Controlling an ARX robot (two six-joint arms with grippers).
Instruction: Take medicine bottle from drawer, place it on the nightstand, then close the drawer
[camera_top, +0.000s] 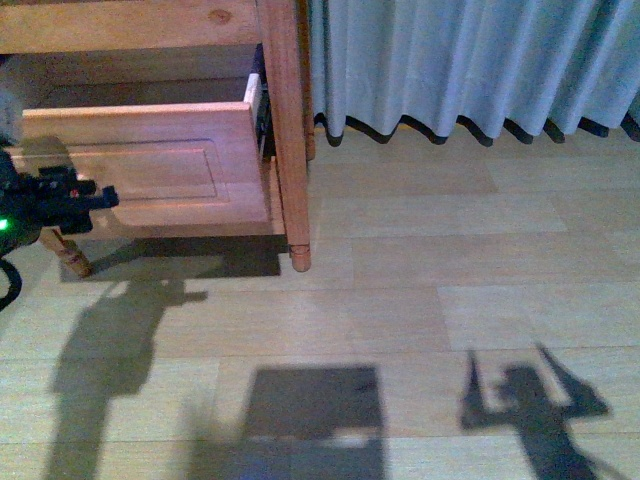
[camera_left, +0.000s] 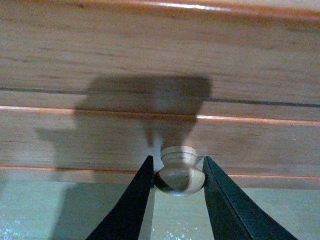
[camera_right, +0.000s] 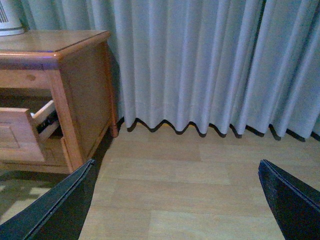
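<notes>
Left gripper (camera_left: 177, 161) clamps the knob (camera_left: 179, 174); drawer (camera_top: 150, 165) juts open, front facing the robot.

One nightstand (camera_right: 85, 85), one drawer (camera_top: 150, 170), one knob (camera_left: 179, 175), one curtain (camera_right: 210, 65).

Pale wood-plank floor (camera_top: 450, 250) fills most of the frame. The nightstand (camera_top: 285, 120) stands on its feet at the upper left, and a curtain (camera_top: 470, 60) hangs down to the floor along the top.

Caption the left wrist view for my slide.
The left pincer grips the round wooden knob of the drawer.
</notes>
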